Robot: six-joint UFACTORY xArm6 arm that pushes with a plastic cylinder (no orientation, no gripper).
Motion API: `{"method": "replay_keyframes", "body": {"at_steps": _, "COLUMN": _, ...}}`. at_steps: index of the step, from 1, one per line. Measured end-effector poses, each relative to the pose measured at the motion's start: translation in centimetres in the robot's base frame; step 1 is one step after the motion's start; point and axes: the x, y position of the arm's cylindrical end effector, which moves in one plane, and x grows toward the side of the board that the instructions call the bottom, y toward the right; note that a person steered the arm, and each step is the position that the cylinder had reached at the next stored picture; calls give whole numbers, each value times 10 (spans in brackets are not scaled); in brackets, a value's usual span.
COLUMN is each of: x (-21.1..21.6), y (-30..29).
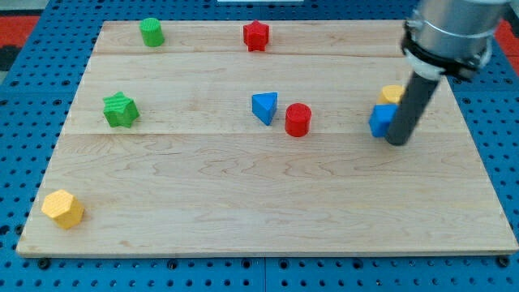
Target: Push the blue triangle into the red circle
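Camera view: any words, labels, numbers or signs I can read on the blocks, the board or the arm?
None: no text shows anywhere.
Blue triangle, red circle: plain faces.
Wooden board: bare grain.
Arm housing: no legible marking.
My tip is unmarked, beside the blue block.

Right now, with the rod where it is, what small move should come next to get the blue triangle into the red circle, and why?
Probably bring my tip across toward the view's left, round to the far side of the blue triangle. My tip sits beside the blue cube, right of both task blocks, while the triangle lies just left of the red circle, nearly touching it. Only a rightward push would close that gap.
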Motion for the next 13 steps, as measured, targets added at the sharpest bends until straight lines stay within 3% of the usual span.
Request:
{"method": "replay_keyframes", "body": {"at_steps": 1, "x": -13, "y": 6}}
{"method": "replay_keyframes", "body": {"at_steps": 2, "x": 34, "y": -22}}
{"method": "replay_keyframes", "body": {"at_steps": 3, "x": 43, "y": -67}}
{"method": "replay_keyframes", "body": {"at_steps": 5, "x": 13, "y": -160}}
{"method": "replay_keyframes", "body": {"at_steps": 6, "x": -21, "y": -167}}
{"method": "replay_keyframes", "body": {"at_steps": 7, "x": -59, "y": -132}}
{"method": "replay_keyframes", "body": {"at_steps": 8, "x": -65, "y": -123}}
{"method": "replay_keyframes", "body": {"at_steps": 9, "x": -61, "y": -137}}
{"method": "replay_keyframes", "body": {"at_steps": 10, "x": -111, "y": -173}}
{"method": "replay_keyframes", "body": {"at_steps": 11, "x": -112, "y": -243}}
{"method": "replay_keyframes", "body": {"at_steps": 13, "x": -93, "y": -304}}
